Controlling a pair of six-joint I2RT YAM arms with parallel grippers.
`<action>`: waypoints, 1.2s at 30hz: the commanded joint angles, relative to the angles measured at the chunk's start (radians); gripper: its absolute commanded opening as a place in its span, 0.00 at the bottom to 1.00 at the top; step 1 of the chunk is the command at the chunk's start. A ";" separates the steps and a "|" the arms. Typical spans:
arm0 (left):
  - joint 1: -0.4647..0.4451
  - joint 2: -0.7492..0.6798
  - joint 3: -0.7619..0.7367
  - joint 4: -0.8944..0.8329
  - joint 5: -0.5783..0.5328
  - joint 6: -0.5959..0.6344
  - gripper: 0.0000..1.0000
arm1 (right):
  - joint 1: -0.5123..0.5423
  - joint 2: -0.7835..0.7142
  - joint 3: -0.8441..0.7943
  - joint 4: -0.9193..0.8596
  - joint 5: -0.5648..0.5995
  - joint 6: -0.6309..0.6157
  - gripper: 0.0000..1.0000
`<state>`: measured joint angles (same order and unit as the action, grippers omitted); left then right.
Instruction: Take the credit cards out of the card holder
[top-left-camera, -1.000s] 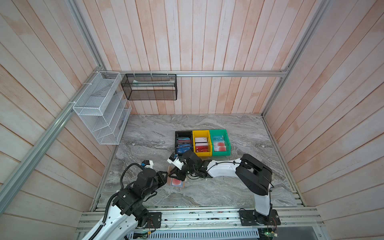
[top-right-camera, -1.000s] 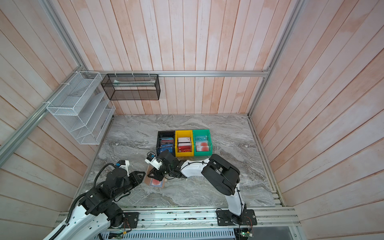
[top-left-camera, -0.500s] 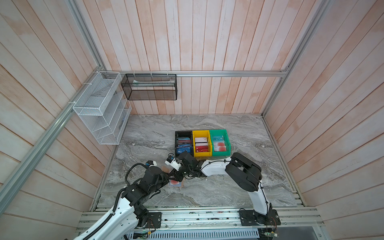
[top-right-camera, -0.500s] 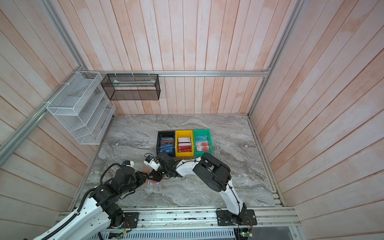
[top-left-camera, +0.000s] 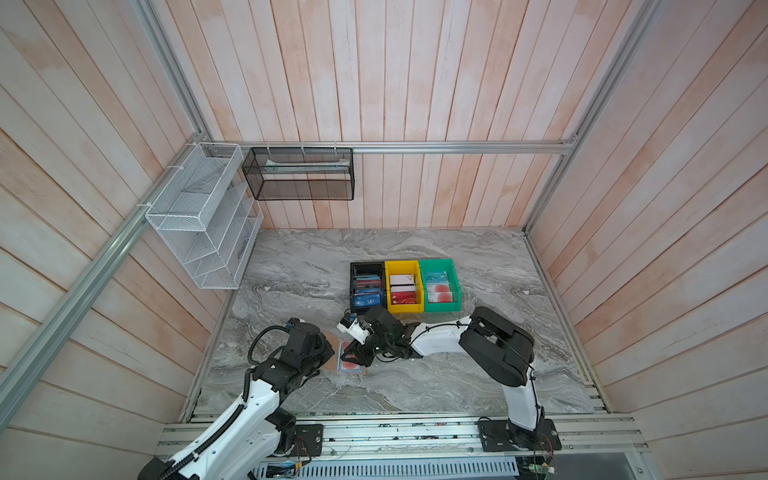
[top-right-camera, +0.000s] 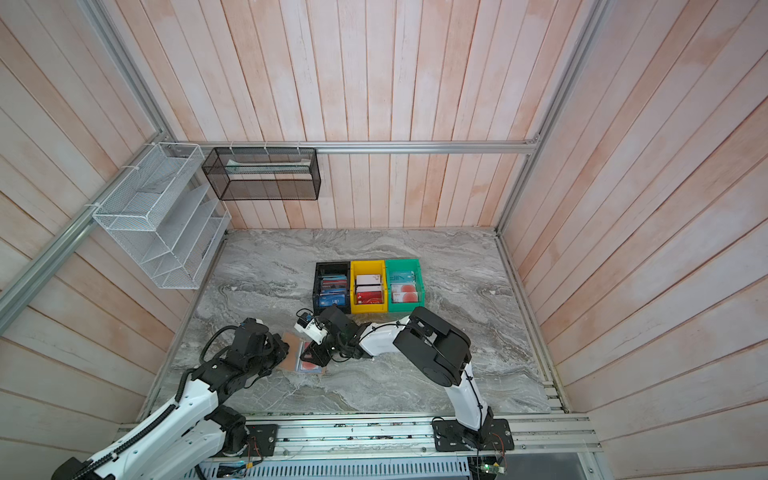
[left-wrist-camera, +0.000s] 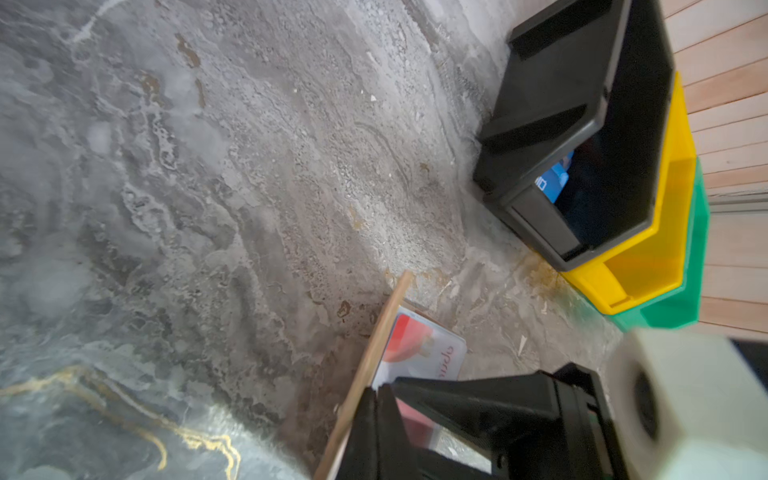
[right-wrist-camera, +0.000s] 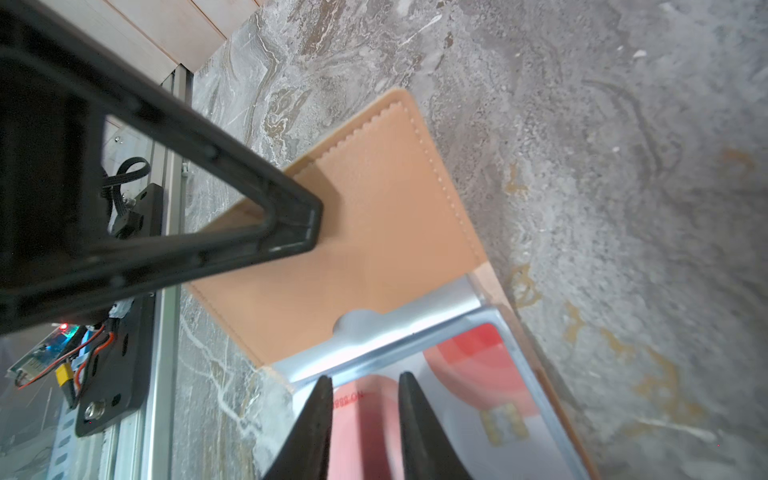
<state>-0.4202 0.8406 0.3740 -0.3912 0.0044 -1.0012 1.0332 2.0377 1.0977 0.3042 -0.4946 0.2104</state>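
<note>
Two pincers sit at your open tan-brown booklet card holder (right-wrist-camera: 374, 232) near the grey marble worktop's (top-left-camera: 415, 390) front edge: left pincer (right-wrist-camera: 307, 228) closed, seemingly on its cover; right pincer (right-wrist-camera: 363, 380) slightly apart over the sleeved white red-circled card (right-wrist-camera: 478, 374).

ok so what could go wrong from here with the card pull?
1. The right gripper has its jaws apart over the clear sleeve, so it may pinch plastic along with the white card.
2. The left gripper looks shut only on the cover of the card holder; the pages could lift with the pull.
</note>
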 joint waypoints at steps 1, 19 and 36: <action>0.006 0.061 -0.022 0.077 0.023 0.026 0.00 | -0.008 -0.008 -0.029 -0.053 0.039 0.009 0.30; 0.006 0.290 -0.129 0.341 0.170 -0.002 0.00 | -0.061 -0.066 -0.160 -0.198 0.177 -0.001 0.30; 0.011 0.172 -0.145 0.244 0.168 0.016 0.13 | -0.061 -0.048 -0.181 -0.260 0.215 -0.012 0.29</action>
<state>-0.4107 1.0466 0.2474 -0.0608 0.1612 -0.9947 0.9771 1.9324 0.9646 0.2581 -0.3599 0.2058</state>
